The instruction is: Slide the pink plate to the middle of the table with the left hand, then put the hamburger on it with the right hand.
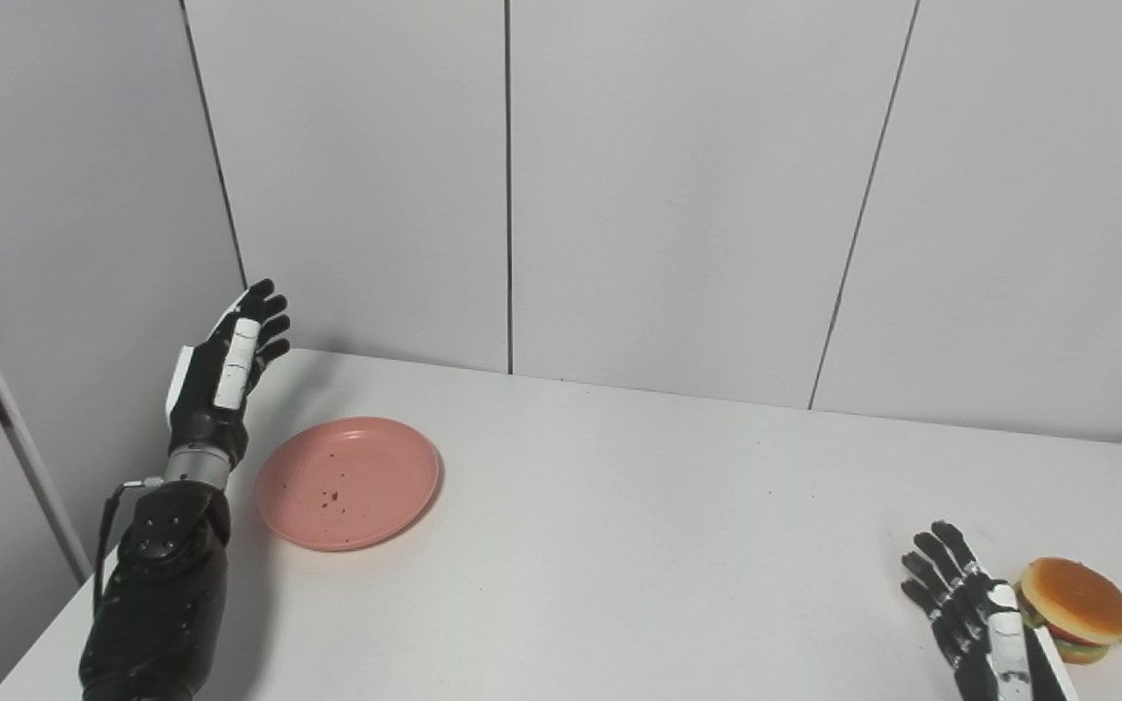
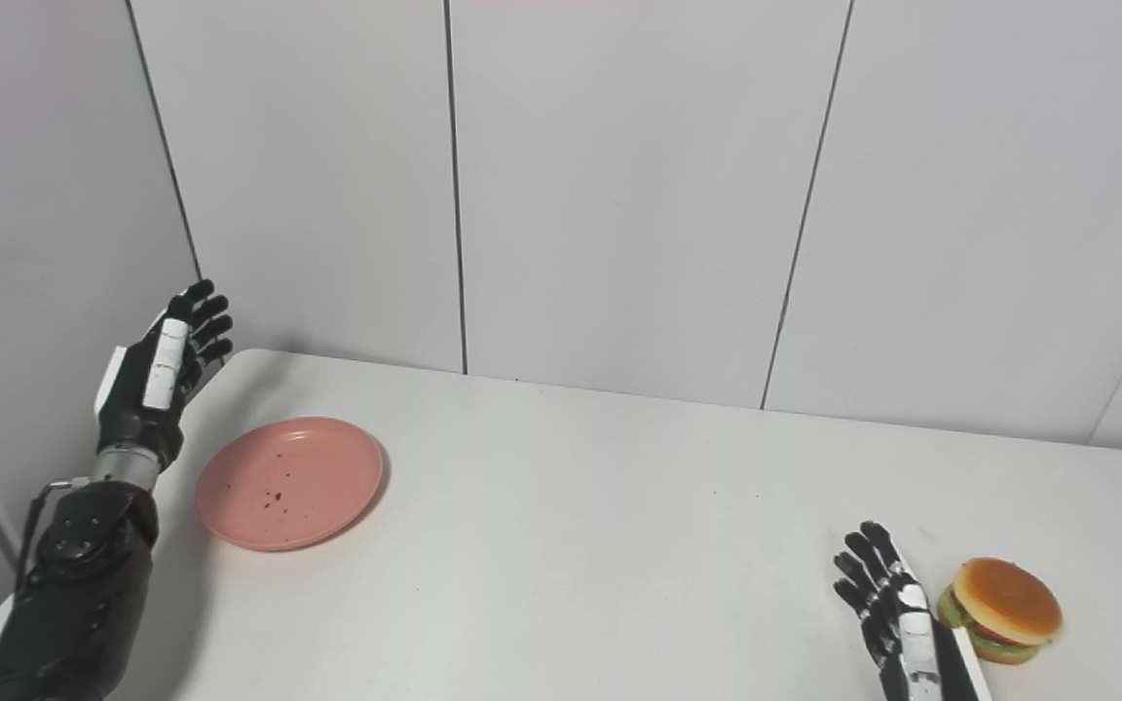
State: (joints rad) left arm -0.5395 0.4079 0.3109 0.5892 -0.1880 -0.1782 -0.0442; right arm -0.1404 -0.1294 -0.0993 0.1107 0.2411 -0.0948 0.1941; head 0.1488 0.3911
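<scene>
A pink plate lies flat on the left part of the white table, with a few dark specks on it. My left hand is open and raised above the table's left edge, just left of the plate and not touching it. A toy hamburger sits near the front right corner. My right hand is open, fingers spread, resting low just left of the hamburger and apart from it. Both also show in the right eye view: plate, hamburger.
Grey panelled walls close off the table at the back and left. The table's left edge runs under my left forearm. The wide bare stretch of tabletop lies between plate and hamburger.
</scene>
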